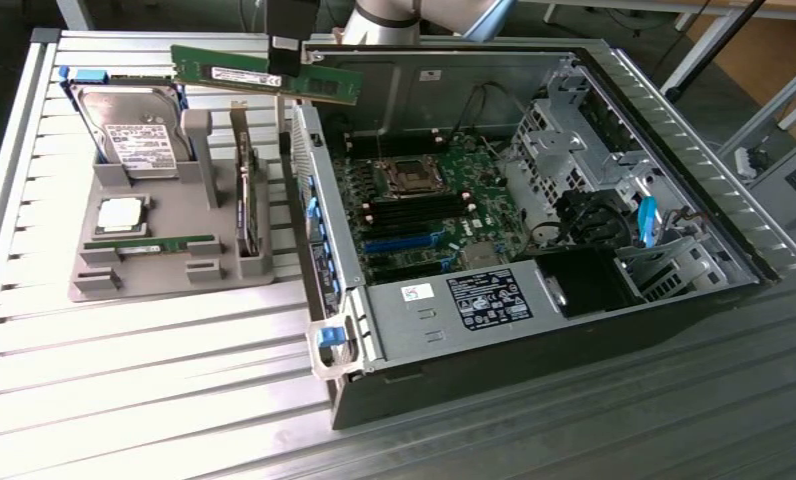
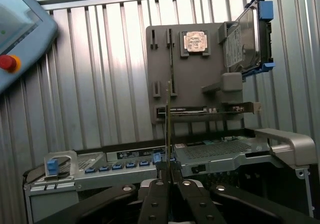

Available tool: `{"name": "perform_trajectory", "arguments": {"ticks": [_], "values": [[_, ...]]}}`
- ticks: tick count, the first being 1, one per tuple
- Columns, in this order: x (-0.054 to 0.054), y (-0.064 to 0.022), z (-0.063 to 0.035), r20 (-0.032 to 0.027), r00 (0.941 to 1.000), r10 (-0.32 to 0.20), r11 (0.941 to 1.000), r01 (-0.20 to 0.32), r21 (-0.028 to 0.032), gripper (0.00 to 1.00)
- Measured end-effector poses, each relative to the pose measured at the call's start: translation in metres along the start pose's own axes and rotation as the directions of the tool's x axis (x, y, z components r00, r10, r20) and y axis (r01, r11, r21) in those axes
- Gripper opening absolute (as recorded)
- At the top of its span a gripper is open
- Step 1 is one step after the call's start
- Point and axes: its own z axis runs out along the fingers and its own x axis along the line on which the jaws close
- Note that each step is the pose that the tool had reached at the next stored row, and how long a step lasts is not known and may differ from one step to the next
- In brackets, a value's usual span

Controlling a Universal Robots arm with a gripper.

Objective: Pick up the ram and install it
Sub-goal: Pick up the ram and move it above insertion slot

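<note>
Broadly, the ribbed metal counter (image 1: 131, 380) carried everything, and on it, toward the exterior view's right, lay the open computer case (image 1: 505, 390) with its side off, showing the green motherboard (image 1: 438, 205) and a silver power supply (image 1: 465, 305) with a dark label. Just beside the case, on the exterior view's left, sat a grey holder (image 1: 158, 275) with slots and posts. A silver hard drive (image 1: 138, 135) with a white label leaned in the holder's far end, and an expansion card (image 1: 247, 200) stood on edge along the side nearest the case. The ram (image 1: 225, 70) was up in the air, clear of the holder, above the far end of the holder and the near wall of the case; it hung lengthwise, sloping slightly down toward the exterior view's right. In the wrist view it showed edge-on as a thin upright line (image 2: 168, 129). The tool (image 1: 285, 60) was clamped shut on the ram, its dark fingertips (image 2: 175, 176) pinching the stick on both faces. A second green stick (image 1: 151, 243) stood on edge in the holder, and a square silver processor chip (image 1: 121, 215) rested in a recess beside it.
</note>
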Motion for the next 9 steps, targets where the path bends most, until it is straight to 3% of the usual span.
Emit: {"name": "perform_trajectory", "arguments": {"ticks": [9], "values": [[-0.0014,-0.0113,0.0005,-0.0014,1.0,0.0,0.9999,0.0,-0.0109,0.11]]}}
